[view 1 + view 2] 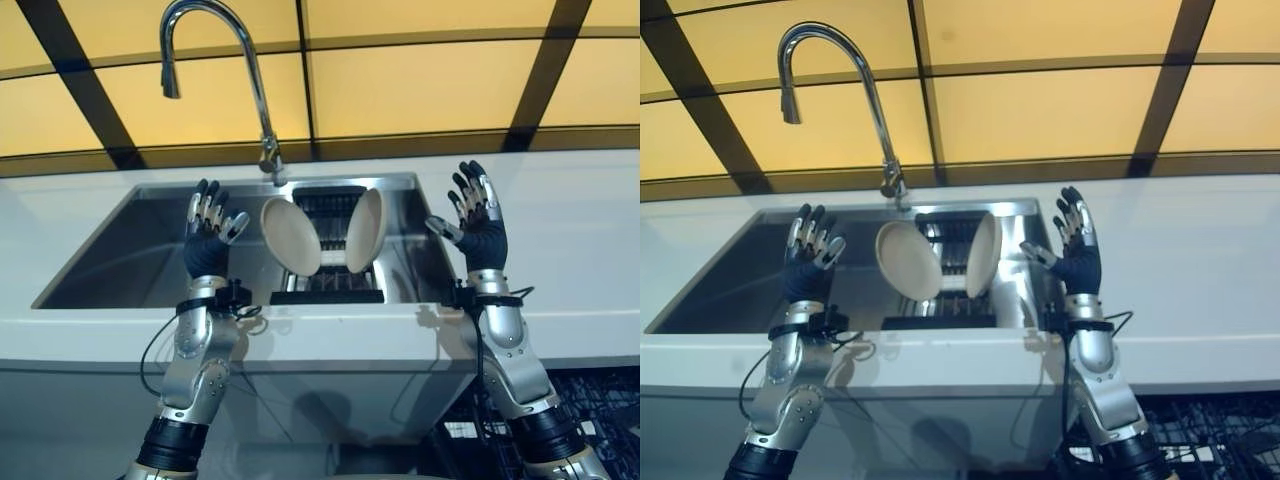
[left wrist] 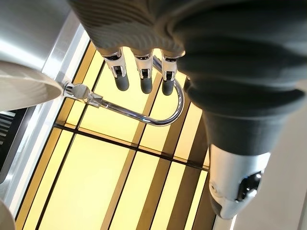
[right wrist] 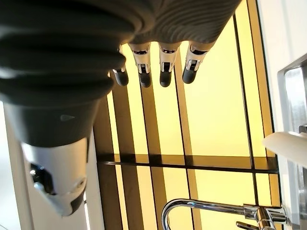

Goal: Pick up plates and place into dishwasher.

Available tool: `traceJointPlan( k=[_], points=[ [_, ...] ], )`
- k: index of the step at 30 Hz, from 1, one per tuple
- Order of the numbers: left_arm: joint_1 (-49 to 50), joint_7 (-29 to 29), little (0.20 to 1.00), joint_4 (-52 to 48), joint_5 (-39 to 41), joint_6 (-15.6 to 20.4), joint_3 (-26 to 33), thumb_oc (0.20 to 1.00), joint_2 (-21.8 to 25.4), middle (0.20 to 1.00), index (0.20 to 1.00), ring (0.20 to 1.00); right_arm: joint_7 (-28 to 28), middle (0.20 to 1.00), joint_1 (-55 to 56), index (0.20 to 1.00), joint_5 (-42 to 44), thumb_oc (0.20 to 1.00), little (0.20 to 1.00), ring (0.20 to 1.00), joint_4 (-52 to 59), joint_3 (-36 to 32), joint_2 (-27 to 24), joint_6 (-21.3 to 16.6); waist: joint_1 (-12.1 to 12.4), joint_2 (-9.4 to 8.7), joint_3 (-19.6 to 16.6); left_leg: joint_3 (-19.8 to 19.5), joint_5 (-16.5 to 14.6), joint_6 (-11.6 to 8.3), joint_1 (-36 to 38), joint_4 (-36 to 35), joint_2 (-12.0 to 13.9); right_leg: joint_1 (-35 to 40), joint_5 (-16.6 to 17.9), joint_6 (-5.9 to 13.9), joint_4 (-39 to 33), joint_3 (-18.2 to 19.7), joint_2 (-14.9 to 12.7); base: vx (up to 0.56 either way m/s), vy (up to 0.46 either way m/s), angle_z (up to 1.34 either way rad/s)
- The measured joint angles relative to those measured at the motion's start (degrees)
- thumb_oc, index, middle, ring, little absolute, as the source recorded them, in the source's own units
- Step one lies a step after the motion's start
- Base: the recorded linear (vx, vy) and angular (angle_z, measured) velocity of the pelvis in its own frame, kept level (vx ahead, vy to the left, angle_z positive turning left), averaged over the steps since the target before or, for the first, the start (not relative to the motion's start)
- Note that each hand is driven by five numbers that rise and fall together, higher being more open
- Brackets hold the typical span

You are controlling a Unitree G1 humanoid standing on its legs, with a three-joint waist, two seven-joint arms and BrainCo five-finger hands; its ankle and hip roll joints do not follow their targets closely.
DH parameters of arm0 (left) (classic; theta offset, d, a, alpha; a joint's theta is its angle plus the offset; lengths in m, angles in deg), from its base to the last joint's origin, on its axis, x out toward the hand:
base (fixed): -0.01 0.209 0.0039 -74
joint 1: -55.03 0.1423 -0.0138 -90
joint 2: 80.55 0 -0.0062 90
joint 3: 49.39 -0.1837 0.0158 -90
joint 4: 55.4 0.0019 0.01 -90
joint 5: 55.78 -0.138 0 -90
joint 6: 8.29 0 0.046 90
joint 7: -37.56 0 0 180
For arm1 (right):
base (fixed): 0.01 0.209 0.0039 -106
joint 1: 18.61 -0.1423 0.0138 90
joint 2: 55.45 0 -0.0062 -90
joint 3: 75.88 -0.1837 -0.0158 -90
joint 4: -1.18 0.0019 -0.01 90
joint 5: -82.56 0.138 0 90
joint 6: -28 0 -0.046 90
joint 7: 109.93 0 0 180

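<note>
Two plates (image 1: pixel 291 235) (image 1: pixel 365 230) stand tilted in the rack (image 1: pixel 328 283) inside the sink (image 1: pixel 140 250). Left robot hand (image 1: pixel 208 235) and right robot hand (image 1: pixel 476 225) are raised, fingers spread, holding nothing.

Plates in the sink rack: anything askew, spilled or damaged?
Nothing looks damaged or spilled. Two beige plates, left plate and right plate, stand on edge in the dark rack, leaning apart. Left hand and right hand are open, holding nothing.

Steel sink (image 1: pixel 130 250), curved faucet (image 1: pixel 215 60), white counter (image 1: pixel 580 230)
</note>
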Motion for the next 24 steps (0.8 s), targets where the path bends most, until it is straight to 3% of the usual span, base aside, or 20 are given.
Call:
traceJointPlan(
  k=[15,24],
  points=[
    [0.03,1.37,1.000,0.01,0.91,0.24,0.01,1.000,-0.09,1.000,1.000,1.000,-1.57,1.000,0.02,1.000,-0.04,1.000,1.000,1.000,0.05,-0.26,0.02,0.03,0.14,-0.33,-0.20,0.28,0.07,-0.12,3.75,-3.27,0.05,5.80,2.67,0.25,-7.54,0.02,1.11,0.00,0.009,0.00],
    [0.01,0.76,1.000,0.02,-8.11,0.17,2.52,1.000,3.20,1.000,1.000,1.000,-1.56,1.000,0.02,1.000,-0.04,1.000,1.000,1.000,0.05,-0.49,0.01,0.03,0.13,-0.89,-0.58,0.53,0.24,-0.38,4.77,-4.16,0.09,7.35,3.56,0.15,-9.76,0.06,1.45,0.00,0.000,0.00]
  ],
)
